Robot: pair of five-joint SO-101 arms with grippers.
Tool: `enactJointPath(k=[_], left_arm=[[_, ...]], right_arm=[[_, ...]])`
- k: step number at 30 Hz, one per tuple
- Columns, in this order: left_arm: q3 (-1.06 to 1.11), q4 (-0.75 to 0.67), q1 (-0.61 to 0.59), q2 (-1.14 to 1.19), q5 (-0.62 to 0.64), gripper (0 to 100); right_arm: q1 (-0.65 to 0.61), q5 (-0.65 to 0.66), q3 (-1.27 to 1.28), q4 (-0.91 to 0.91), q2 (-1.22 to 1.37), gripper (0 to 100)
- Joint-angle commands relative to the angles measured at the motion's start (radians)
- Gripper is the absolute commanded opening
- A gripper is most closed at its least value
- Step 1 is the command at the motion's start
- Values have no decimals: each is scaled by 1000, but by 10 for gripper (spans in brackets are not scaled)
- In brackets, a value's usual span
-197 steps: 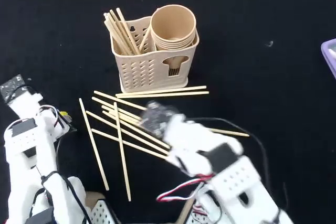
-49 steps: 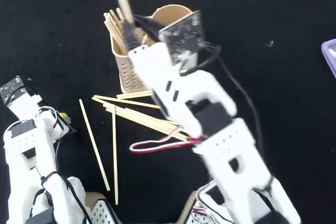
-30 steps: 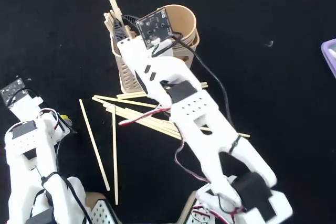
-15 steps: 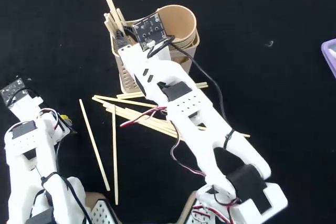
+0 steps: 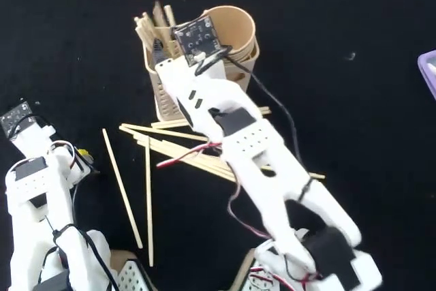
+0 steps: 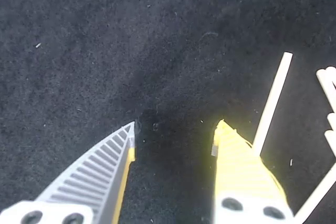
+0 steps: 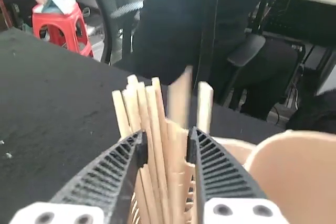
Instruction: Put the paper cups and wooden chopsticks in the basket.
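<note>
Beige plastic basket (image 5: 163, 100) at the far middle of the black bench (image 5: 354, 134). Stacked paper cups (image 5: 235, 25) sitting in one compartment, bundle of wooden chopsticks (image 5: 151, 25) standing upright in the other.

Right tool (image 7: 166, 134) up at the very tops of that bundle, on the chopstick side of the basket, just beside the cups. Jaws parted by a narrow gap, chopstick tops poking up in the gap and off to one side of it, nothing clamped. Right arm stretched out across the loose chopsticks (image 5: 174, 144), a fanned pile lying flat on the bench just in front of the basket.

Two strays nearer the arm bases: a slanted chopstick (image 5: 122, 189) and a straighter chopstick (image 5: 148, 202) close beside it, both flat on the bench.

Left tool (image 6: 176, 129) low over bare bench, well apart from the basket, jaws spread wide, holding nothing. One chopstick end (image 6: 272, 98) just beside the yellow-tipped jaw, a few more ends past it.
</note>
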Motion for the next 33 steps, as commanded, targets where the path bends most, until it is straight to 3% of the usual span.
enactJointPath(k=[1,8,12,15,19,24,33], left_arm=[[-8,-9,1,-21,2,242],[-8,-11,1,-21,2,242],[-8,-12,1,-21,2,242],[-8,-12,1,-21,3,242],[-8,-14,1,-21,3,242],[-8,-14,1,-21,3,242],[-8,-14,1,-21,3,242]], right_arm=[[8,-5,-15,100,-185,129],[2,5,-15,509,-558,127],[-2,118,13,879,-708,127],[3,199,124,994,-719,130],[-18,311,404,948,-719,131],[-28,354,651,796,-714,131],[-26,410,579,756,-406,131]])
